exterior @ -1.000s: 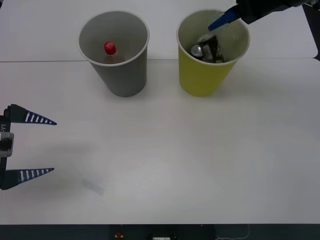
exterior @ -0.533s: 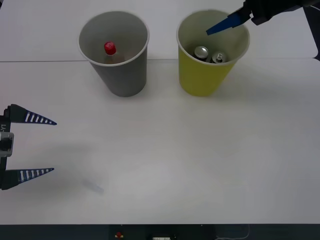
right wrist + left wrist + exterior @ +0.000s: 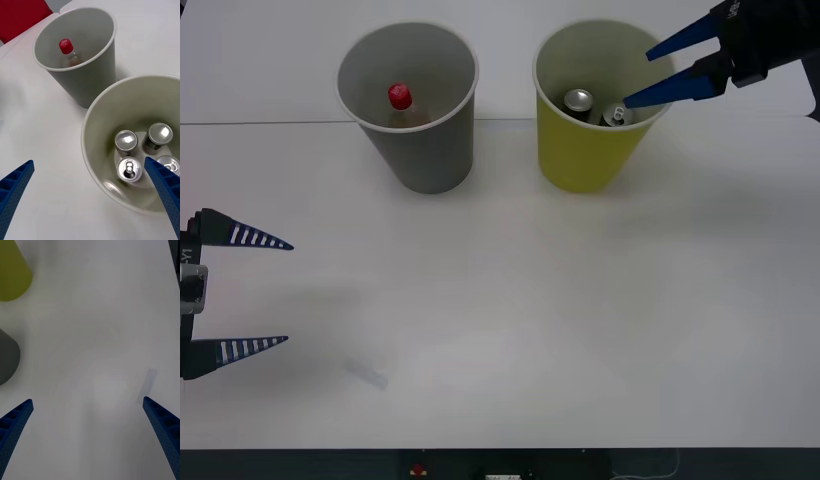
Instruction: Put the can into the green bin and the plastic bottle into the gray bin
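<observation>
The can [image 3: 128, 168] is now released among 4 cans upright in the green bin [image 3: 580, 160]; right gripper [image 3: 658, 72] is pulled back w/ fingers spread, empty. Plastic bottle [image 3: 400, 100] sits in the gray bin [image 3: 425, 150]; left gripper [image 3: 280, 292] is parked spread. Task looks done.

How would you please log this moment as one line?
right tool: open, over green bin | cans: in green bin | bottle: in gray bin | left tool: open, parked
</observation>
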Controlling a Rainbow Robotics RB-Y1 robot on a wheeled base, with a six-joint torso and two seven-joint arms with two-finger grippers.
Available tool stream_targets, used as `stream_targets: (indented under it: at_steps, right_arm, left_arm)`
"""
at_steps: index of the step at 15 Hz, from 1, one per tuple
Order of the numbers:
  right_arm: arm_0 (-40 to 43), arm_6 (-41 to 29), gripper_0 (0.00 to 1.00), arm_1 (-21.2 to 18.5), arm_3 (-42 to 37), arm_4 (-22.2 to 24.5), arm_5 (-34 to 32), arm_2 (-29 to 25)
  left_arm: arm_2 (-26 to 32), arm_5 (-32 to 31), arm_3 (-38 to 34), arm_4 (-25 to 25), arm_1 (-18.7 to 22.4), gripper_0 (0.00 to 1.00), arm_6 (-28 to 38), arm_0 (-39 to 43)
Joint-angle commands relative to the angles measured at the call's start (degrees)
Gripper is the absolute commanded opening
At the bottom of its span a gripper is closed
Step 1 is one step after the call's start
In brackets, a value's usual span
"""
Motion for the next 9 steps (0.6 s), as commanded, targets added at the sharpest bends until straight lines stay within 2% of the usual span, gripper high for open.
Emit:
stream_targets:
  at_steps: [1,9]
  right_arm:
    - [3.3,6.6,1.00,-1.9,-1.2,-3.7,0.0,-0.5]
    - [14.3,23.5,1.00,-5.6,-9.2,-7.9,0.0,-5.4]
  left_arm:
    - [0.0,0.0,0.0,0.0,0.0,1.00,0.0,0.0]
    - [0.0,0.0,0.0,0.0,0.0,1.00,0.0,0.0]
